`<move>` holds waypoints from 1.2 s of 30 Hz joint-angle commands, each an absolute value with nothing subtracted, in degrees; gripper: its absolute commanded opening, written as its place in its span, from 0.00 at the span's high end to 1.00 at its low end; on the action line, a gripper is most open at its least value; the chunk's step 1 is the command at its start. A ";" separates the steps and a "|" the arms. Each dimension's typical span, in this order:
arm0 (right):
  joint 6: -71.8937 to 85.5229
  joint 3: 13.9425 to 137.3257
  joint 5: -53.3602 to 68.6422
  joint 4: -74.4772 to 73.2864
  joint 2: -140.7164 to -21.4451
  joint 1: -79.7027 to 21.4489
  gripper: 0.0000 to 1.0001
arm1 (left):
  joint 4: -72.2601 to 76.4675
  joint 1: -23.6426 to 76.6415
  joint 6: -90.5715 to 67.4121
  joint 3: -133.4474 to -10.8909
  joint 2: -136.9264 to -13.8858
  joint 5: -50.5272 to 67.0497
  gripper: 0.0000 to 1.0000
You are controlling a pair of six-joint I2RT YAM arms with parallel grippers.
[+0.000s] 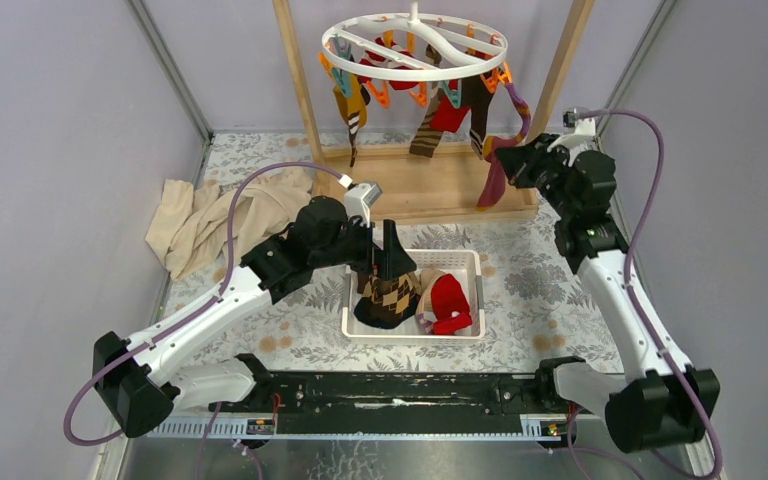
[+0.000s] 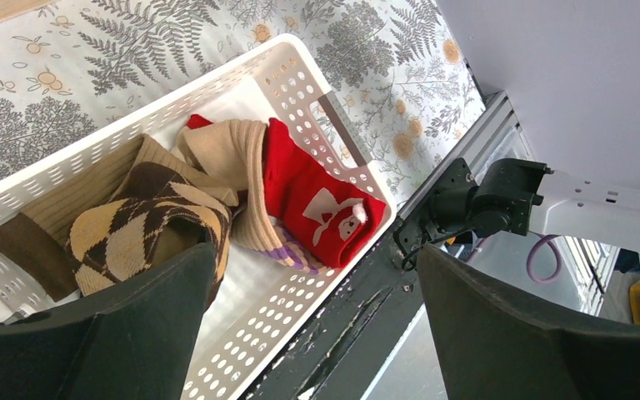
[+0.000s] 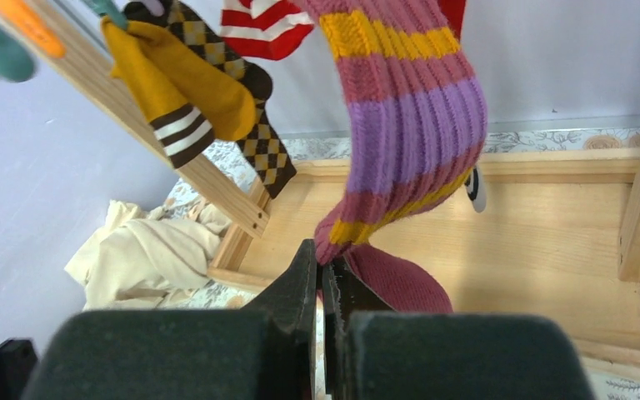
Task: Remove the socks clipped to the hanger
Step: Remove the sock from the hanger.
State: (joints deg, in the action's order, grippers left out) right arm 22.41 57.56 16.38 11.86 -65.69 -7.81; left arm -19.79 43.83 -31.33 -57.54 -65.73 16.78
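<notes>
The white ring hanger [image 1: 415,45] hangs at the top centre from the wooden rack, with several socks on its orange and teal clips. My right gripper [image 1: 503,152] [image 3: 327,263] is shut on a maroon, purple and yellow striped sock [image 3: 417,125] that still hangs from the ring's right side [image 1: 493,182]. Mustard [image 3: 185,93], argyle [image 3: 264,143] and red-and-white striped [image 3: 260,25] socks hang further left. My left gripper [image 1: 392,250] [image 2: 315,254] is open and empty above the white basket [image 1: 465,262] [image 2: 325,100], which holds a brown argyle sock [image 2: 146,225], a red sock [image 2: 317,200] and a beige one [image 2: 235,162].
The wooden rack's base [image 1: 440,185] [image 3: 542,225] and uprights [image 1: 298,75] stand behind the basket. A large beige cloth [image 1: 210,220] [image 3: 142,250] lies crumpled at the left. Grey walls close in both sides. The black mounting rail [image 1: 400,392] runs along the near edge.
</notes>
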 commanded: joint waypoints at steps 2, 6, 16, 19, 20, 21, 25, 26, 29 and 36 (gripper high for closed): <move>23.31 56.25 21.72 7.02 -59.12 -7.80 1.00 | -14.69 44.37 -32.36 -59.59 -65.04 18.26 0.01; 24.58 56.57 24.37 4.32 -55.93 -9.89 1.00 | -13.98 44.58 -32.82 -59.56 -64.89 18.45 0.01; 19.34 65.42 16.95 -5.97 -59.21 -28.82 1.00 | -13.56 44.88 -33.31 -58.31 -62.44 17.81 0.01; 17.57 67.59 12.78 -6.85 -61.97 -35.23 1.00 | -14.12 44.87 -33.14 -57.88 -61.52 17.36 0.01; 17.35 68.41 12.23 -7.15 -63.08 -36.74 1.00 | -14.31 44.87 -33.07 -57.77 -61.25 17.24 0.01; 17.32 69.14 11.64 -7.08 -63.97 -37.77 1.00 | -14.45 44.89 -33.05 -57.67 -60.87 16.96 0.01; 17.96 71.09 11.45 -6.81 -65.92 -39.27 1.00 | -15.25 44.86 -32.72 -57.55 -60.11 16.34 0.01; 18.21 71.34 11.68 -6.98 -65.99 -39.31 1.00 | -15.42 44.88 -32.58 -57.57 -59.92 16.13 0.01; 19.13 71.12 12.32 -7.12 -65.39 -39.37 1.00 | -15.69 44.87 -32.22 -57.49 -59.68 15.70 0.01; 22.38 68.48 17.39 -5.95 -63.75 -38.91 1.00 | -13.59 44.87 -32.09 -56.76 -59.68 16.48 0.01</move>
State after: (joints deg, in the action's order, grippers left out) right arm 20.05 68.01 13.58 -8.56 -66.11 -38.96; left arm -17.30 44.62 -32.73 -57.54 -60.45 16.67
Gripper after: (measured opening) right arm 0.022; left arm 0.986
